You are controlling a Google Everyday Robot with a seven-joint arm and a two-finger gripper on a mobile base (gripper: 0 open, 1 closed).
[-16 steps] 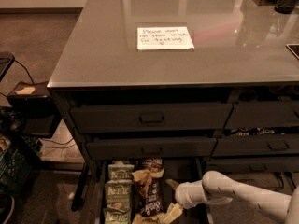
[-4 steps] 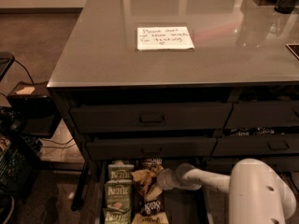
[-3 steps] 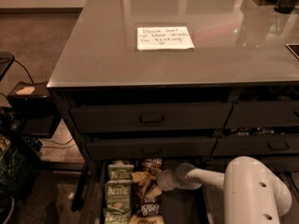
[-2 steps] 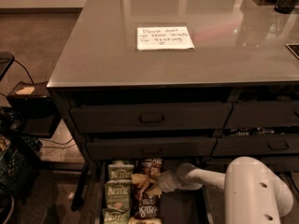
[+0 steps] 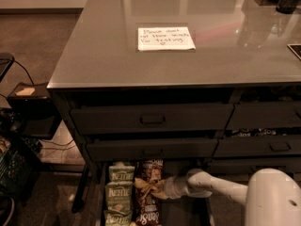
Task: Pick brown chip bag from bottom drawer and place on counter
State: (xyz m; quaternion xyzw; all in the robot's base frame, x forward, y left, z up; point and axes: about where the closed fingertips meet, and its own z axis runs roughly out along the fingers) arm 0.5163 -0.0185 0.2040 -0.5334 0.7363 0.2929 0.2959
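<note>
The arm (image 5: pixel 221 188) was smooth, glossy white: a bulky rounded shell (image 5: pixel 275 197) below the front right corner of the counter (image 5: pixel 94 55), narrowing to a slim tube and a rounded joint. The gripper (image 5: pixel 163 188), on a pale grey cylindrical wrist, sat below the middle of the front edge.

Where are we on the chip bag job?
Done: the bottom drawer stands open. In hand: the gripper is down in it, at the crinkled top of the brown bag, which lies beside the Kettle bags. Left: lift the bag out and set it on the counter.
</note>
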